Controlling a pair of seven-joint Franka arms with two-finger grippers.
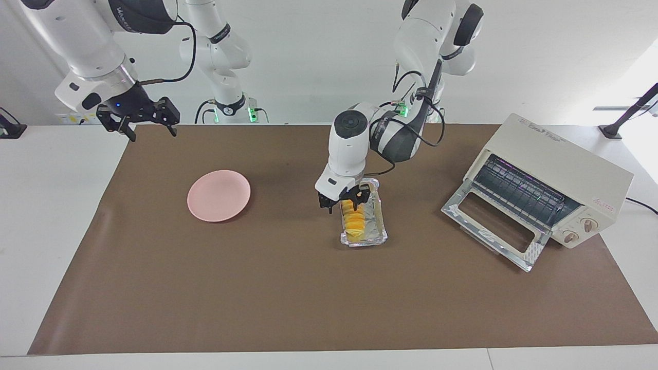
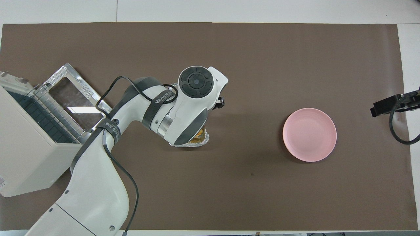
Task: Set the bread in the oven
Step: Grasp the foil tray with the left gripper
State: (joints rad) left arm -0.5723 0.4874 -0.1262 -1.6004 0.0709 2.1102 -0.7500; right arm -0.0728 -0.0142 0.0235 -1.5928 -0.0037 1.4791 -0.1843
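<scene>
While the right end effector (image 1: 146,123) is waiting, released, above the bench (image 1: 288,298) corner at its own end, the left end effector (image 1: 343,201) is reaching down over the bread (image 1: 354,222); whether it is grasping the loaf I cannot tell. Lying in the foil tray (image 1: 379,218) mid-bench, the bread is sitting between the plate (image 1: 218,196) and the oven (image 1: 545,190), whose door (image 1: 493,226) is hanging open.

bread (image 1: 353,222) end hidden, perhaps by left hand (image 1: 343,201)
</scene>
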